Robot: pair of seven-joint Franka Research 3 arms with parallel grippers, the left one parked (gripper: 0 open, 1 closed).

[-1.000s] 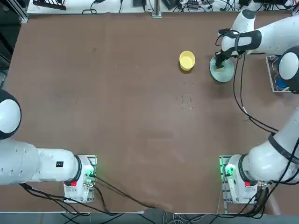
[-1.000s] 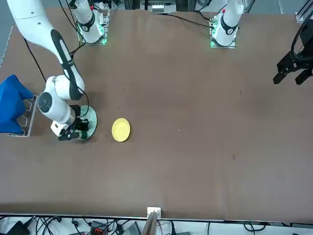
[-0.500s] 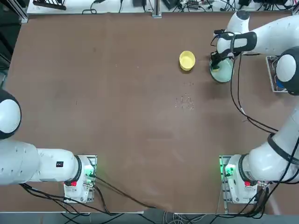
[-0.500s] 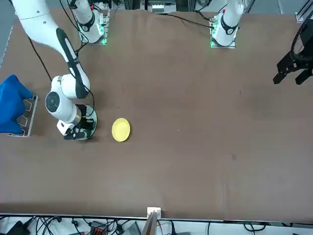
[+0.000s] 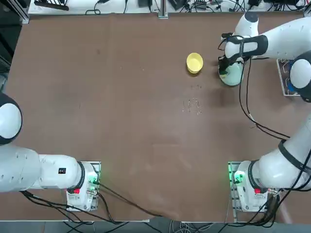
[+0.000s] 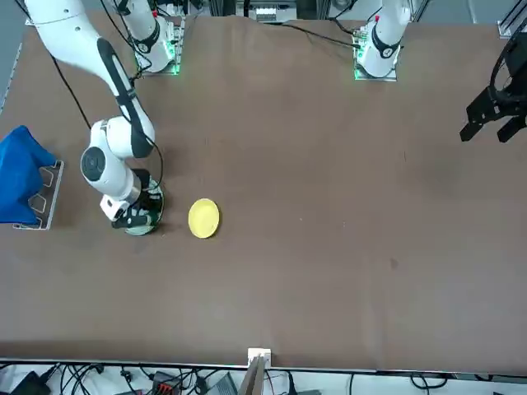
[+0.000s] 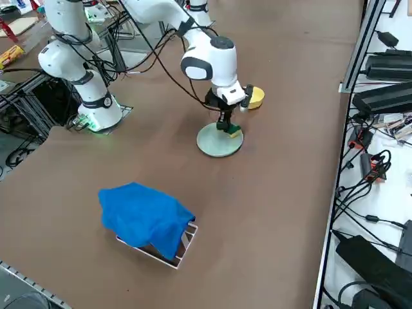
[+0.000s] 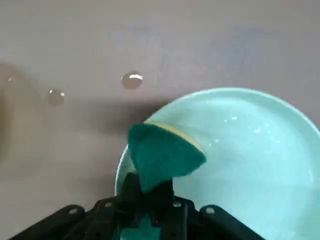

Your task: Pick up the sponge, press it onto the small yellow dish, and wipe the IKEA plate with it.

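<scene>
Right gripper (image 8: 150, 200) clamped tight on sponge (image 8: 162, 155), pressing at rim of IKEA plate (image 8: 250, 150); plate's bare surface spreads beyond the fingertips.

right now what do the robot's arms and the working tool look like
Both arms are glossy white with rounded, bulbous joints and dark bands at the seams. The right arm carries loose black cables looping along it, and its base glows green with a red spot. Its tool is black, with slim dark fingers on a black mount.
</scene>
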